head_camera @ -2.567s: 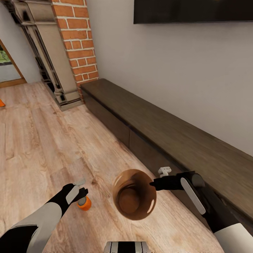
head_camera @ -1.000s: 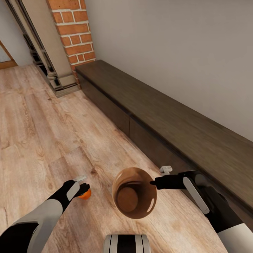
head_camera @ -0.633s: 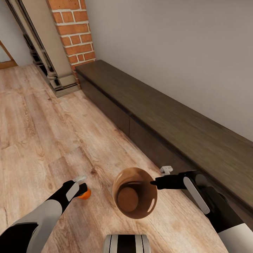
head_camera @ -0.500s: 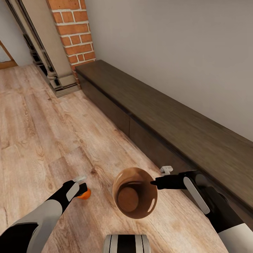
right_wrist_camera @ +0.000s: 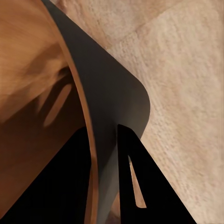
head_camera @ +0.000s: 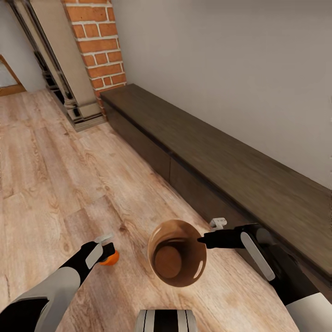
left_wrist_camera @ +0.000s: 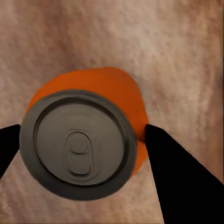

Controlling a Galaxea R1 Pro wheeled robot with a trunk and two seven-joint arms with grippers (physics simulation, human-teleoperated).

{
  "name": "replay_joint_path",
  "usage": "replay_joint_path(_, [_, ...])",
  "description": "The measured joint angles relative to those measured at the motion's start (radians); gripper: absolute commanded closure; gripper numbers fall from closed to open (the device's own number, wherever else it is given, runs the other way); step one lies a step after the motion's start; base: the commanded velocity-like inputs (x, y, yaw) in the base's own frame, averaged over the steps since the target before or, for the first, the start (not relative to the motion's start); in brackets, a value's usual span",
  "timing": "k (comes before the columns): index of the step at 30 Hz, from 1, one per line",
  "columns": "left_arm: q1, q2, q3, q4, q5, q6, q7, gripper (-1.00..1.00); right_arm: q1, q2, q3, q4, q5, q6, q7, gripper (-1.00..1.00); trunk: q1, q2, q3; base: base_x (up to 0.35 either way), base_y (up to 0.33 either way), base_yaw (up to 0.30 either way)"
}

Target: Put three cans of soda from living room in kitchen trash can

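Low above the wood floor (head_camera: 55, 184) of the living room, an orange can of soda (head_camera: 110, 258) is held upright in the left gripper (head_camera: 109, 249). In the left wrist view its silver top (left_wrist_camera: 78, 143) faces the camera, and one dark finger (left_wrist_camera: 172, 172) is seen at each side of the can, so the gripper is closed around the body just under the rim. Whether the can rests on the floor or is carried a little above it cannot be told.

Just beside it, toward the robot's right, the tash can (head_camera: 177, 252) is held with its brown inside turned up to the head camera; no can is seen inside. Its rim (right_wrist_camera: 100, 121) is pinched between the two fingers of the right gripper (head_camera: 203, 240), one finger inside the wall and one outside. It is judged that the bin is kept open and close to the can so that the can may be dropped in with a short move.

Both arms are stretched forward and down, the left forearm (head_camera: 60, 286) slanting toward the middle and the right wrist (head_camera: 249, 244) turned inward. A long dark cabinet (head_camera: 221, 170) runs along the wall at the right, and the brick fireplace (head_camera: 97, 50) stands at its far end.
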State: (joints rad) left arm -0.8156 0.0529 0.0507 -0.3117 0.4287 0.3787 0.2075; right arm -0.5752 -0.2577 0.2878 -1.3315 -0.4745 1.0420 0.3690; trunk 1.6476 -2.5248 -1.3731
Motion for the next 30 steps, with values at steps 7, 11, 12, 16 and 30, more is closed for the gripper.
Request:
replay_joint_path(7, [0.007,0.000,0.003,0.000,0.001,-0.007,-0.003,1.00,0.000,0.002,0.001,0.005,0.009,-0.001,-0.003,1.00,-0.003,0.002,0.027,0.000,0.000,0.000])
replay_joint_path(11, [0.007,0.000,0.004,0.000,0.001,-0.008,-0.003,1.00,0.000,0.003,0.001,0.005,0.002,0.000,-0.002,1.00,-0.005,0.003,0.042,0.000,0.000,0.000])
replay_joint_path(12, [0.008,0.000,0.004,0.000,0.001,-0.008,-0.004,1.00,0.000,0.003,0.001,0.005,0.004,0.000,-0.002,1.00,-0.005,0.003,0.046,0.000,0.000,0.000])
replay_joint_path(16, [0.022,-0.003,0.004,-0.017,0.001,-0.028,-0.015,1.00,-0.001,0.010,0.009,0.023,0.000,0.001,-0.009,1.00,-0.007,0.004,0.062,0.000,0.000,0.000])
replay_joint_path(30, [0.563,-0.014,0.082,-0.903,0.122,0.093,-0.012,1.00,-0.003,0.017,0.006,0.077,0.032,0.001,-0.150,1.00,-0.013,0.007,0.116,0.000,0.000,0.063])
